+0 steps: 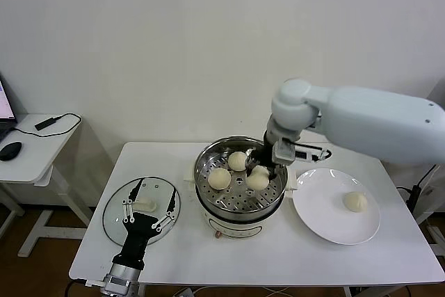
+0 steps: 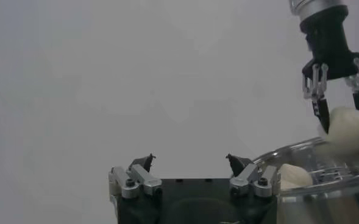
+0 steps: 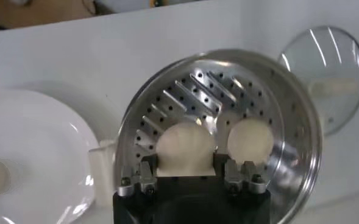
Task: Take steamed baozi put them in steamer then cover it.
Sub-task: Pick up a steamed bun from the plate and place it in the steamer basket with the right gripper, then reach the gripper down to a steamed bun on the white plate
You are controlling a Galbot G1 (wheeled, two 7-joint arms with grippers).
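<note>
The steamer [image 1: 240, 203] stands mid-table, its perforated tray showing in the right wrist view [image 3: 185, 91]. My right gripper [image 1: 268, 170] [image 3: 186, 160] is up at the steamer's rim, over its right part, shut on a steamed baozi [image 1: 257, 181] [image 3: 185, 143] [image 2: 350, 126]. Two more baozi [image 1: 237, 161] [image 1: 219, 179] lie on the tray, one seen beside the held one [image 3: 250, 140]. Another baozi [image 1: 355, 202] rests on the white plate [image 1: 327, 220]. My left gripper [image 1: 148, 208] [image 2: 190, 161] hangs open over the glass lid [image 1: 118, 217], its fingers either side of the lid's white handle [image 1: 144, 205].
The lid lies flat at the table's front left, the plate to the right of the steamer. A side desk [image 1: 35, 147] with a mouse and a cable stands off to the left. The wall rises close behind the table.
</note>
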